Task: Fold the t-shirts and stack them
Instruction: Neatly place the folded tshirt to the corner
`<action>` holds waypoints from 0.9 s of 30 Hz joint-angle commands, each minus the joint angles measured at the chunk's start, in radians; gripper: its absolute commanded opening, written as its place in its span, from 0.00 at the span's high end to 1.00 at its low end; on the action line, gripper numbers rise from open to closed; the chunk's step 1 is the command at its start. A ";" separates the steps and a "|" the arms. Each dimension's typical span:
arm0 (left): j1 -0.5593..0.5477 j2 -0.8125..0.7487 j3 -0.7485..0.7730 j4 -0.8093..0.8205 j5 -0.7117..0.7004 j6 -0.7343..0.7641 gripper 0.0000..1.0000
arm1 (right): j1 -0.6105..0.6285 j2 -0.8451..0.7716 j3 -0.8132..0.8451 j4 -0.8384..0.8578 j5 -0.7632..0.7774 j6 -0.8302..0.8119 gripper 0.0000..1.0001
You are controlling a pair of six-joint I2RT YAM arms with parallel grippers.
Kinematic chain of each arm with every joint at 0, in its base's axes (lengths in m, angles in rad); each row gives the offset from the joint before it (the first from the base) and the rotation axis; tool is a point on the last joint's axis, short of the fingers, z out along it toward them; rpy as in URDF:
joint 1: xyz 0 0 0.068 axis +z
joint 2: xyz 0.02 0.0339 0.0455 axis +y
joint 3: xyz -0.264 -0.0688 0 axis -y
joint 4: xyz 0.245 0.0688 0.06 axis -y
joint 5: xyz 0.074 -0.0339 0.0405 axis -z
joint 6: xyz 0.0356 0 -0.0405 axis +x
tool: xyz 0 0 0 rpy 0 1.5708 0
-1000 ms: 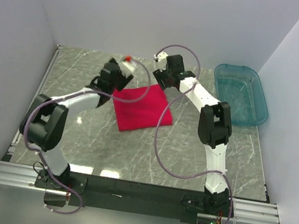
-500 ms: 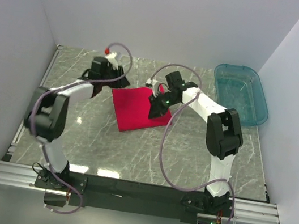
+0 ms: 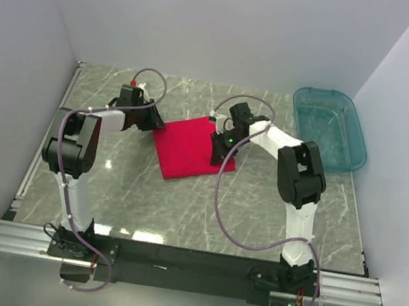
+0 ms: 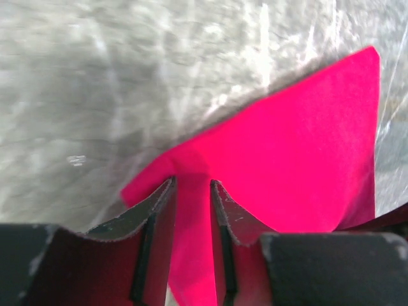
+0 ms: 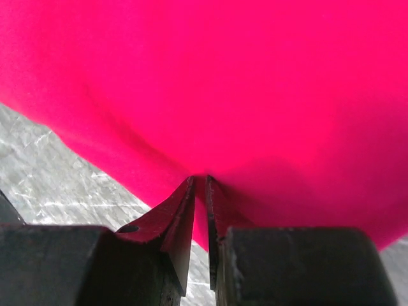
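Note:
The red t-shirt [image 3: 192,149] lies folded into a rough square on the marble table, a little behind the middle. My left gripper [image 3: 153,120] is at its far left corner. In the left wrist view, red cloth [image 4: 287,166] fills the narrow gap of the left gripper [image 4: 192,183], whose jaws are partly open around that corner. My right gripper [image 3: 219,153] sits at the shirt's right edge. The right wrist view shows the right gripper [image 5: 199,178] pinching a fold of the red fabric [image 5: 223,83] between nearly touching fingers. No neck label shows.
A teal see-through plastic bin [image 3: 329,131] stands at the back right of the table [image 3: 180,204]. White walls close in the left, back and right sides. Purple cables loop over both arms.
Both grippers came down from above the shirt's far edge and the right one closed on the cloth. The left went to the far left corner, the right to the right edge.

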 commanded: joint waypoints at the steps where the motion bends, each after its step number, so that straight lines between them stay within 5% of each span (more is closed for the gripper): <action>1: 0.029 -0.018 -0.015 0.027 0.002 -0.025 0.66 | -0.008 0.025 0.047 -0.018 0.087 0.032 0.81; 6: 0.058 -0.161 -0.040 -0.014 -0.095 -0.006 0.63 | -0.027 -0.043 0.021 -0.015 0.118 0.002 0.81; 13: 0.058 -0.515 -0.205 -0.075 -0.048 -0.038 0.51 | -0.031 -0.435 -0.078 -0.082 0.045 -0.221 0.68; 16: 0.036 -0.648 -0.382 -0.053 0.040 -0.145 0.42 | -0.034 -0.658 -0.256 0.033 0.103 -0.245 0.52; 20: 0.001 -0.757 -0.624 0.085 0.062 -0.319 0.35 | -0.063 -0.908 -0.505 0.223 0.068 -0.209 0.07; 22: -0.011 -0.762 -0.709 0.139 0.048 -0.396 0.33 | -0.092 -1.010 -0.618 0.302 0.046 -0.187 0.00; 27: -0.071 -0.709 -0.718 0.213 0.017 -0.442 0.30 | -0.221 -1.084 -0.712 0.356 -0.208 -0.126 0.00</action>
